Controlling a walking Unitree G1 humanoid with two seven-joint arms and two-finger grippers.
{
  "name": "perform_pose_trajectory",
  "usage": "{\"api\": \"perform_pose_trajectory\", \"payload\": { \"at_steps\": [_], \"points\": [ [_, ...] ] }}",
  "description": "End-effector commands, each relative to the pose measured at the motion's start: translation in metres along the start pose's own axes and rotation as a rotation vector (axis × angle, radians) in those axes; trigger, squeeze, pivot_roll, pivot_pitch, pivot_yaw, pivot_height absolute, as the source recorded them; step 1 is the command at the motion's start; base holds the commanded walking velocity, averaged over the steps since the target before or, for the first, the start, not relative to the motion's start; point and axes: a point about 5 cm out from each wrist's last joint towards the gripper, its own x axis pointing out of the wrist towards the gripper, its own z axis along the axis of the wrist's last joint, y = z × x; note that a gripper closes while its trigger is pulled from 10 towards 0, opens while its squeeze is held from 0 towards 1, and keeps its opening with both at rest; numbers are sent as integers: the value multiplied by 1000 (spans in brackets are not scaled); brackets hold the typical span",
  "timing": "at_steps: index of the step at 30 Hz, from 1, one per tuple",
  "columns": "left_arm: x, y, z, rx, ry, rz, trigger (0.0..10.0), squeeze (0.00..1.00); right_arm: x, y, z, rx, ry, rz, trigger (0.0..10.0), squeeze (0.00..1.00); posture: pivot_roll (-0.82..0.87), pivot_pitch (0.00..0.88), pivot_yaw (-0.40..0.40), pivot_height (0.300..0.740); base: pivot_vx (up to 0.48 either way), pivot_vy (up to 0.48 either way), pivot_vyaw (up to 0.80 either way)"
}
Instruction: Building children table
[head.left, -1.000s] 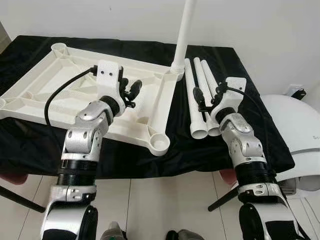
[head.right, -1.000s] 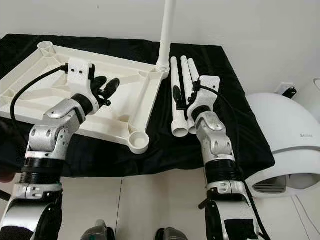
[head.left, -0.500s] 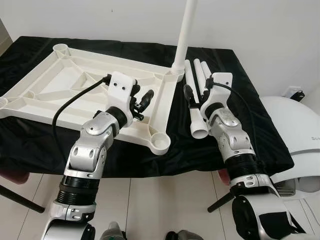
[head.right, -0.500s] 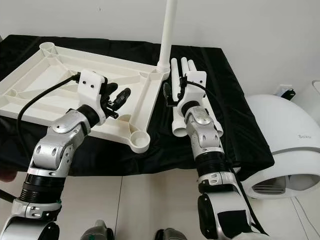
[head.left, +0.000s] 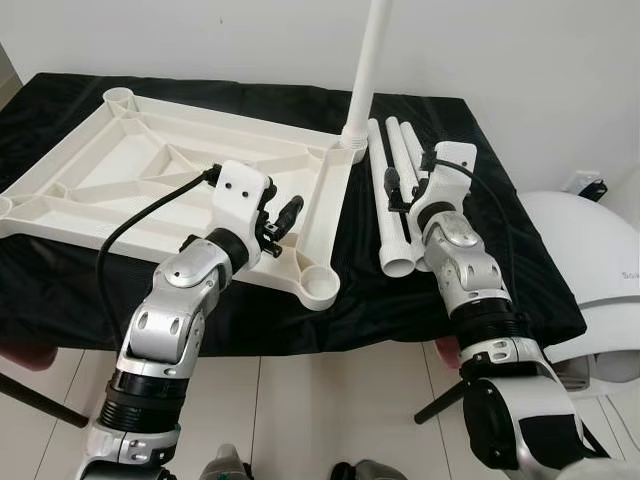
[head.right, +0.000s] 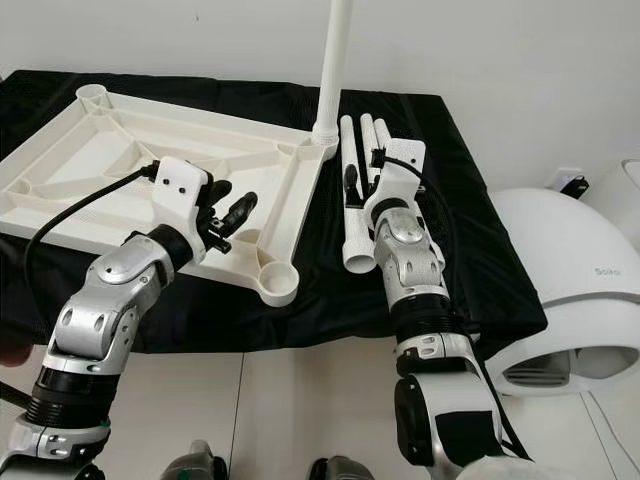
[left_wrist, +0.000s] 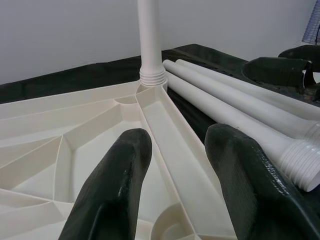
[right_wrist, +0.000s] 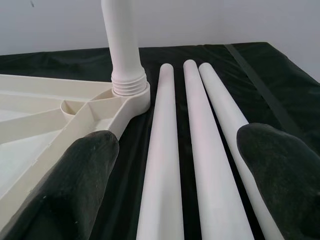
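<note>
The white plastic tabletop (head.left: 130, 170) lies upside down on a black cloth. One white leg (head.left: 368, 70) stands screwed upright in its far right corner socket. The near right corner socket (head.left: 320, 285) is empty. Three loose white legs (head.left: 393, 235) lie side by side just right of the tabletop. My left gripper (head.left: 278, 218) hovers open over the tabletop's near right ribs, holding nothing, and looks toward the upright leg (left_wrist: 149, 40). My right gripper (right_wrist: 175, 175) is open low over the loose legs (right_wrist: 162, 150), with its fingers (right_wrist: 75, 185) straddling them.
The black cloth (head.left: 500, 290) covers the whole work table, whose front edge runs close under my arms. A white rounded appliance (head.left: 590, 260) stands at the right on the tiled floor (head.left: 330, 400). A plain wall closes the back.
My left gripper has moved right across the tabletop toward its near right corner. My right gripper has moved only slightly, staying over the loose legs.
</note>
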Motion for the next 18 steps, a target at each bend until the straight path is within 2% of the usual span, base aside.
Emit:
{"api": "perform_pose_trajectory", "payload": {
  "at_steps": [1, 7, 11, 12, 18],
  "points": [
    [-2, -5, 1, 3, 2, -51, 10000, 0, 2, 1, -1, 16, 22, -9, 10000, 0, 32, 48, -53, 740, 0, 0, 0],
    [-4, -10, 3, 3, 2, -65, 10000, 0, 9, 13, -5, -10, 107, -9, 10000, 0, 37, 56, -59, 740, 0, 0, 0],
    [-7, -13, 3, -5, 5, -68, 10000, 0, 10, 19, -7, 12, 129, 1, 10000, 0, 45, 63, -65, 740, 0, 0, 0],
    [-9, -16, 2, -9, 11, -75, 10000, 0, 9, 22, -11, 43, 164, 15, 10000, 0, 48, 70, -68, 740, 0, 0, 0],
    [-11, -19, -1, -10, 22, -76, 10000, 0, 9, 25, -15, 44, 194, 8, 10000, 0, 52, 79, -71, 740, 0, 0, 0]
  ]
}}
